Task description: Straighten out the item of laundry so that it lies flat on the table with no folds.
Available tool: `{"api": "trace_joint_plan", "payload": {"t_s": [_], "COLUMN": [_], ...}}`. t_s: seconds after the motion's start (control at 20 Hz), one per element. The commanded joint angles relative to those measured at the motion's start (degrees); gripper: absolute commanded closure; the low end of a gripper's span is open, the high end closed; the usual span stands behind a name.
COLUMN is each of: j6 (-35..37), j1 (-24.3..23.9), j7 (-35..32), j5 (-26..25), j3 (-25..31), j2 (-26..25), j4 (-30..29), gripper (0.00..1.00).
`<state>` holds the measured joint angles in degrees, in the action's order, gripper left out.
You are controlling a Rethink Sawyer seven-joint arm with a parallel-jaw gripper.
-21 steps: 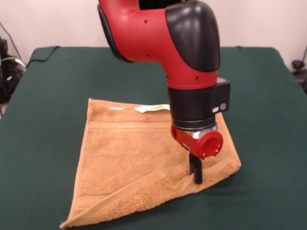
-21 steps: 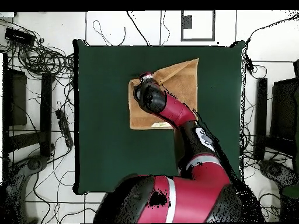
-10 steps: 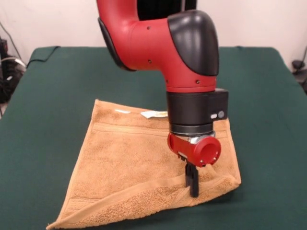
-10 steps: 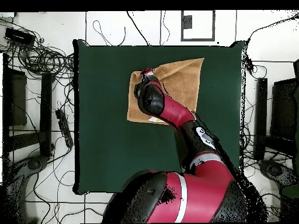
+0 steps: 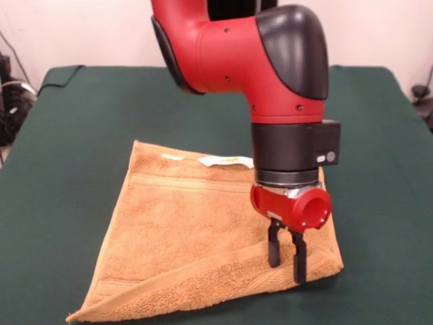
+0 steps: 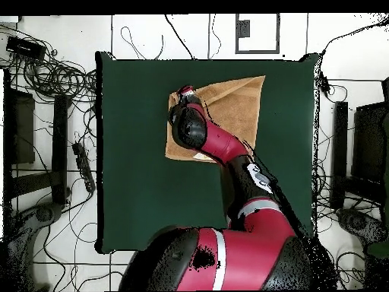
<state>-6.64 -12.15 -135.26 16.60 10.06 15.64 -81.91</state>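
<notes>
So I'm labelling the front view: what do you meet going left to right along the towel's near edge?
Bare table → towel with its folded near edge → open hand on the towel's right corner → bare table.

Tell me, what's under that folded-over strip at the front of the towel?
More of the same towel: its near edge is turned back on itself as a strip, with green table beneath. The layer under the fold is covered. The gripper stands there, jaws apart.
</notes>
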Motion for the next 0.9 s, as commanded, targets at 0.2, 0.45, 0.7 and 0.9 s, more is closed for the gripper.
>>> {"api": "trace_joint_plan", "payload": {"t_s": [0.2, 0.45, 0.7, 0.9], "j6": [4.38, 6.41, 8.68, 7.28], "j1": [2.19, -0.42, 0.11, -2.58], "j7": [-9.59, -9.74, -10.27, -8.89], "j5": [3.65, 1.75, 1.85, -1.15], "j3": [-1.62, -0.28, -3.05, -2.21], "j2": [-0.50, 3.70, 8.61, 10.73], "j4": [-5.23, -10.78, -18.29, -23.76], "gripper": [0.00, 0.00, 0.00, 0.00]}}
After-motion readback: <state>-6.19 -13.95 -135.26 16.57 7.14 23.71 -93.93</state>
